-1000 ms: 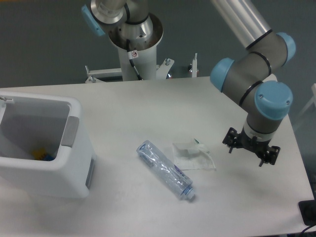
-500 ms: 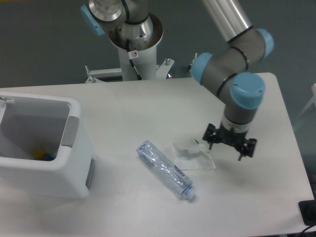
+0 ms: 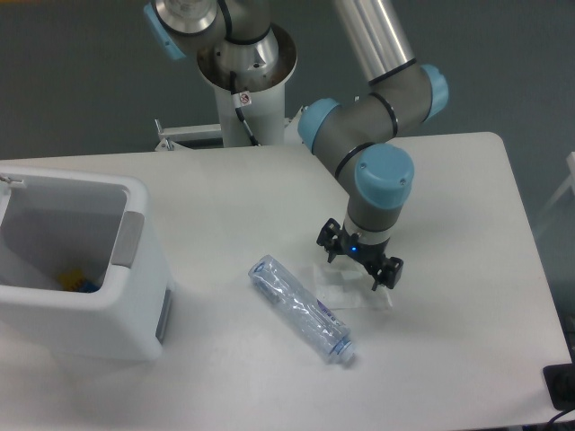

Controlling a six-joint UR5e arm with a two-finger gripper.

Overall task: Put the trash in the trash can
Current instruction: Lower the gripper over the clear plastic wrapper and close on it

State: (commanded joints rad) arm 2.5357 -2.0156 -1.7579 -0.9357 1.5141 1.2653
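A crushed clear plastic bottle with a bluish label lies slanted on the white table, cap end toward the front right. Just right of it lies a flat crinkled clear plastic bag. My gripper hangs directly over the bag's upper part, fingers spread open, nothing between them; whether the tips touch the bag I cannot tell. The trash can, a white boxy bin with grey handle patches, stands at the left edge, well apart from the gripper.
Something small, yellow and blue, lies in the bottom of the bin. The robot's base column stands behind the table's far edge. The table's right edge runs near the arm's earlier spot.
The arm has swung left across the table, carrying the gripper from the right side to directly over the plastic bag. Bottle, bag and bin have not moved.
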